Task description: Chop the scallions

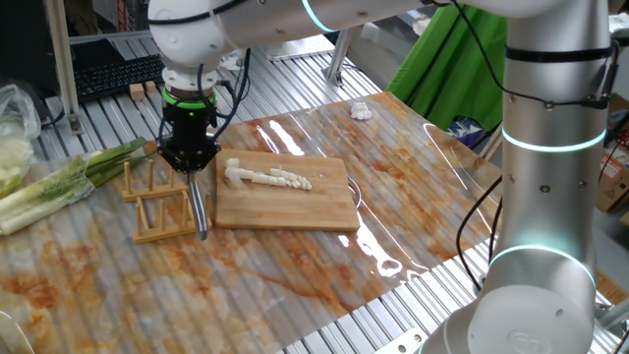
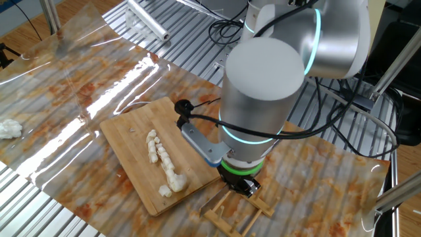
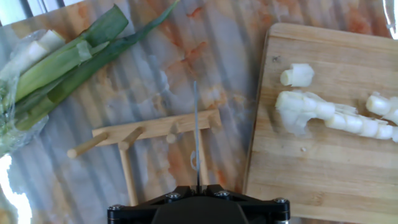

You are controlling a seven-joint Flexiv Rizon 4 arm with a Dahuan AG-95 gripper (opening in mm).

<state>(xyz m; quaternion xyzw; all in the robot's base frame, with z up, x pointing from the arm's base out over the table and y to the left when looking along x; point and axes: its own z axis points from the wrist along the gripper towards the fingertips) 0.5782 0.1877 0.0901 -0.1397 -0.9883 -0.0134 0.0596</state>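
Observation:
The scallions (image 1: 265, 177) lie as a row of short white segments along the wooden board (image 1: 295, 211). They also show in the other fixed view (image 2: 162, 164) and in the hand view (image 3: 336, 115), where one loose segment (image 3: 297, 74) sits apart. My gripper (image 1: 192, 162) is left of the board, above a small wooden rack (image 1: 157, 202). It is shut on a slim grey knife (image 1: 200, 208) that hangs blade-down beside the board's left edge. In the hand view the blade (image 3: 196, 134) is edge-on over the rack (image 3: 149, 132).
A bunch of thick green-and-white leafy stalks (image 1: 59, 182) lies left of the rack and shows in the hand view (image 3: 56, 62). A white crumpled lump (image 1: 361, 111) sits at the table's far side. A clear sheet covers the table.

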